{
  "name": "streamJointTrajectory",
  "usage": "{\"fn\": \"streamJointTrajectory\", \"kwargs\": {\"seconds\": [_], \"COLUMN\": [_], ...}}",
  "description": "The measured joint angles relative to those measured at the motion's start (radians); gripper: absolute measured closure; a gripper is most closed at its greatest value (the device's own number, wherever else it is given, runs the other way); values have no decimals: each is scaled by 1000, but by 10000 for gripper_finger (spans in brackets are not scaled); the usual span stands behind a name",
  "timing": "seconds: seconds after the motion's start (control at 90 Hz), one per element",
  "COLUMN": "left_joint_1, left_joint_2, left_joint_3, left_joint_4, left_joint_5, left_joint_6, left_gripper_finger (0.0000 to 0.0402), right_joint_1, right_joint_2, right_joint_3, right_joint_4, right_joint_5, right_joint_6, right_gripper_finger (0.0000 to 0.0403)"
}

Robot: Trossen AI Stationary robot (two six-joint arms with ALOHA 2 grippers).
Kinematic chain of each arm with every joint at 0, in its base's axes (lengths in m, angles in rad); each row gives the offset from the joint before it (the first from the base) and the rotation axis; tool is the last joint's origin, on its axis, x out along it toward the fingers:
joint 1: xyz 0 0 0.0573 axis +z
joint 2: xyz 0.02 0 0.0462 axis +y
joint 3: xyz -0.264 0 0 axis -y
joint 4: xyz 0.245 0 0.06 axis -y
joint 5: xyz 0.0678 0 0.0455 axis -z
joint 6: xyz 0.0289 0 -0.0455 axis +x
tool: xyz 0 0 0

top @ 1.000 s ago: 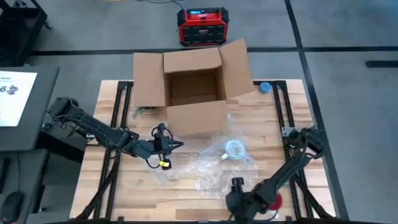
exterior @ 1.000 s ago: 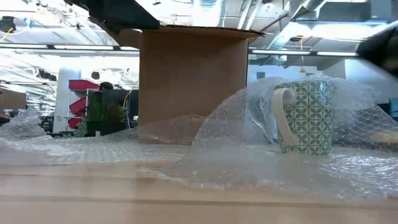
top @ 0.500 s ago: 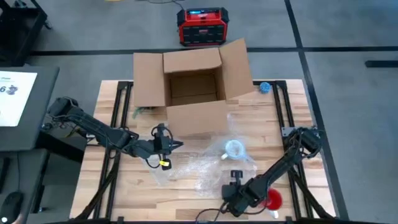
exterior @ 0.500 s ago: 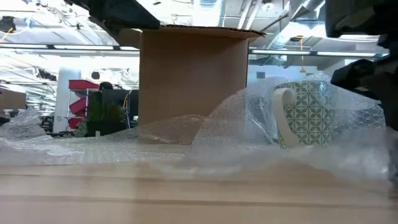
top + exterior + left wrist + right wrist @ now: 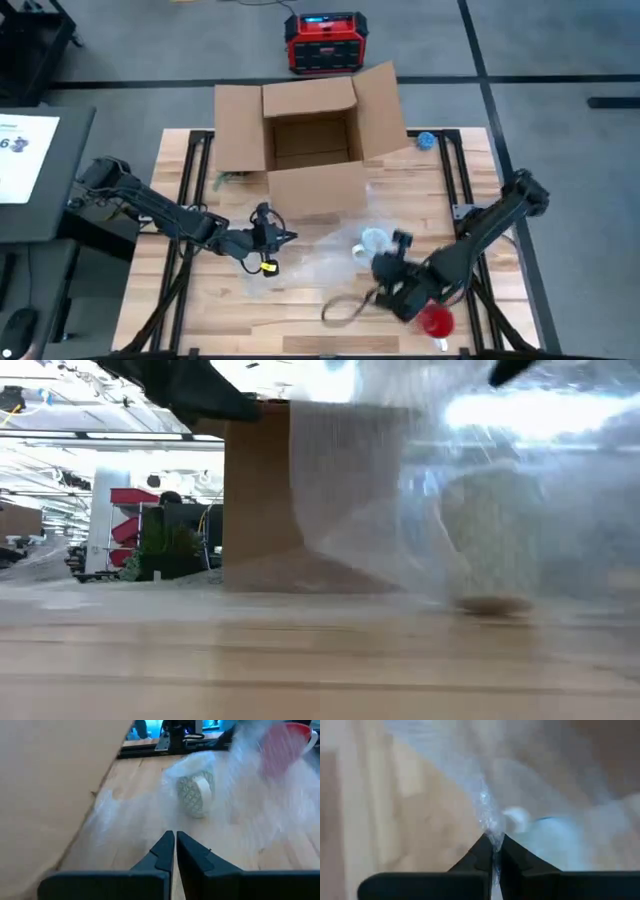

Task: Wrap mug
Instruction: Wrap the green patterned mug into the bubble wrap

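The patterned mug (image 5: 373,241) stands on the table (image 5: 200,310) before the cardboard box (image 5: 312,150), under bubble wrap (image 5: 330,262). The right gripper (image 5: 494,846) pinches the wrap's edge; the left gripper (image 5: 171,848), fingers together, holds nothing. No writing is legible

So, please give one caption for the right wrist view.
Right pincer shut on bubble wrap, lifting it beside the mug.

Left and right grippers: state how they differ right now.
The right gripper has its fingers pinched on the bubble wrap, lifting it beside the mug; the left gripper is shut on nothing, near the cardboard box. Both have fingers closed.
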Motion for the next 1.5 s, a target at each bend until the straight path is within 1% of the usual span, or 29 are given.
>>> {"fn": "streamJointTrajectory", "kwargs": {"seconds": [0.1, 0.156, 0.267, 0.322, 0.411, 0.533, 0.633, 0.756, 0.889, 0.978, 1.078, 1.178, 1.233, 1.356, 1.5], "left_joint_1": [3, 3, -5, -10, -21, -33, -33, -33, -41, -49, -62, -85, -101, -123, -138], "left_joint_2": [5, 3, 4, 6, 30, 89, 152, 229, 310, 359, 407, 444, 448, 436, 434], "left_joint_3": [0, 1, 1, 1, 2, 3, 8, 75, 177, 254, 323, 379, 401, 418, 417], "left_joint_4": [19, 36, 61, 81, 123, 235, 304, 317, 253, 203, 157, 110, 80, 35, 20], "left_joint_5": [5, 33, 66, 112, 165, 183, 188, 187, 194, 227, 284, 315, 316, 315, 309], "left_joint_6": [11, 12, 52, 77, 119, 184, 219, 247, 295, 328, 374, 419, 435, 421, 415], "left_gripper_finger": [402, 402, 402, 402, 402, 402, 402, 402, 402, 402, 402, 402, 402, 402, 402], "right_joint_1": [-42, -55, -68, -64, -52, -39, -30, -22, -22, -23, -27, -31, -31, -30, -40], "right_joint_2": [-21, -23, 17, 42, 75, 109, 111, 110, 108, 108, 108, 108, 108, 82, -24], "right_joint_3": [-14, -26, -45, -52, -52, -52, -52, -52, -52, -52, -52, -51, -40, 15, 41], "right_joint_4": [-20, -18, 4, 18, 51, 58, 53, 54, 68, 140, 276, 396, 394, 281, 204], "right_joint_5": [-8, -25, -66, -87, -112, -122, -121, -121, -122, -166, -249, -371, -424, -422, -392], "right_joint_6": [9, 5, 1, -2, -13, -11, 5, 6, 3, -82, -199, -329, -371, -362, -316], "right_gripper_finger": [402, 403, 403, 403, 403, 403, 403, 403, 403, 399, 371, 322, 292, 232, 183]}}
